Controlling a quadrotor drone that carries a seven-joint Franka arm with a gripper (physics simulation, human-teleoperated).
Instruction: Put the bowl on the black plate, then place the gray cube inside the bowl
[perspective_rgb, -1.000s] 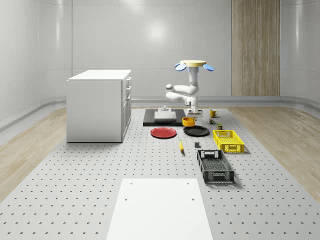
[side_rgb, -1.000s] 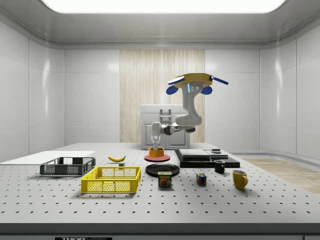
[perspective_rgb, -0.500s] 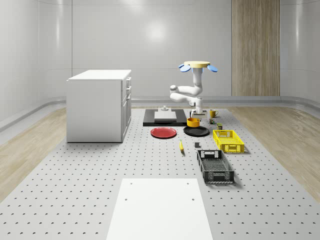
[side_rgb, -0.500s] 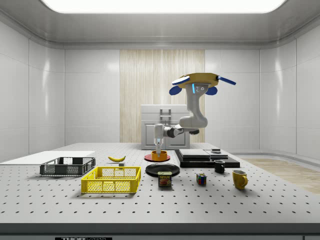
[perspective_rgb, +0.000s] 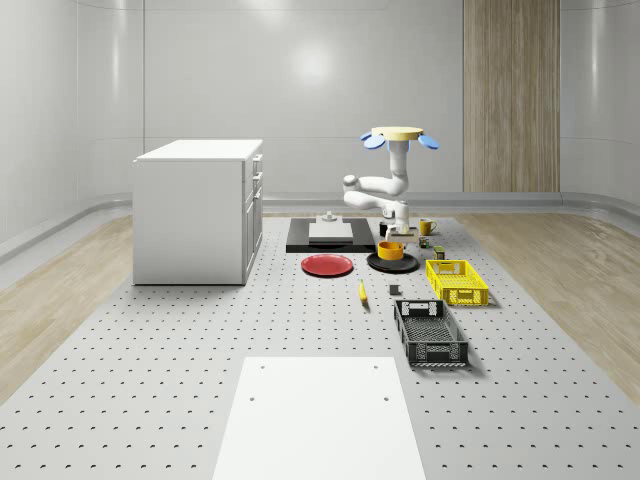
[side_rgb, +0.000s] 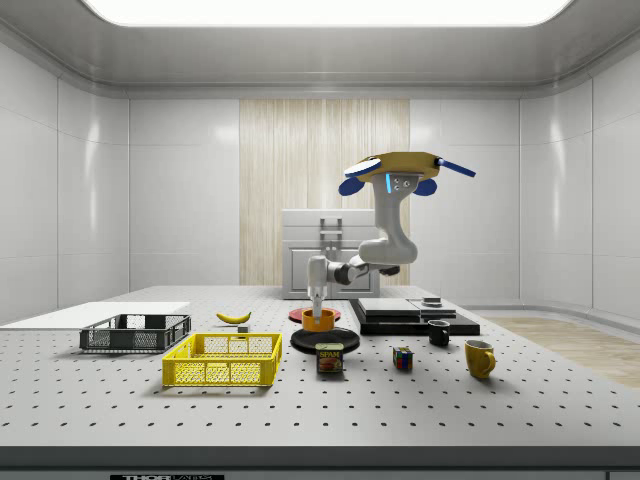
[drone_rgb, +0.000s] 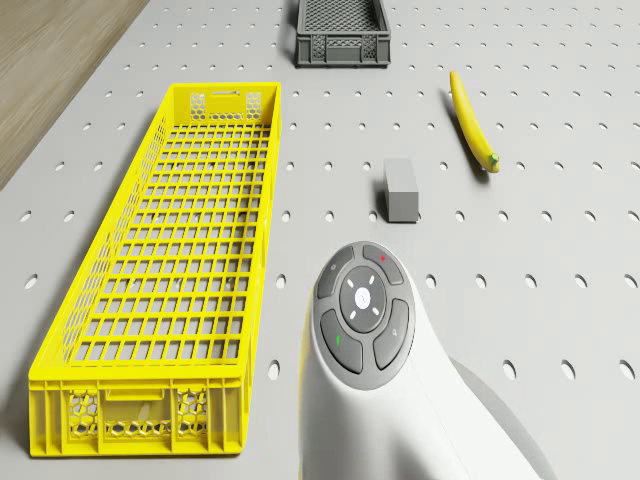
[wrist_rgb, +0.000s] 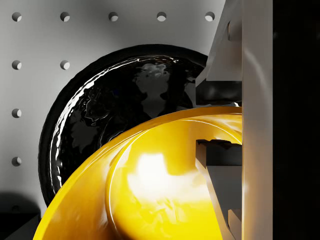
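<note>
- Drone (perspective_rgb: 403, 135) — yellow-topped quadrotor with blue rotors — hovers in the upper centre-right of the whole-scene view, above the far end of the perforated grey table (perspective_rgb: 150, 380); in the side view it is airborne, upper centre.
- White seven-joint arm (side_rgb: 385, 245) bends down toward the side view's left, ending over the glossy black round plate (side_rgb: 325, 338).
- Two-finger gripper (side_rgb: 318, 303) points straight down; jaws clamped on the rim of the orange-yellow bowl (side_rgb: 320, 321) — one finger (wrist_rgb: 220, 170) inside the wall, the other outside, per the wrist view.
- Bowl sits over the black plate, centre of the side view; cannot tell whether its base touches the plate or is just above it.
- Wrist view: plate is visible beyond the bowl's edge.
- Small gray cube (drone_rgb: 401, 189) lies on the table in the drone view, between the yellow mesh crate (drone_rgb: 170, 270) and the banana (drone_rgb: 472, 134), well apart from the bowl.
- Red round plate (perspective_rgb: 327, 265) is just beside the black plate, on the whole-scene view's left.
- Dark grey mesh crate (perspective_rgb: 429, 332) is nearer the camera, lower centre-right.
</note>
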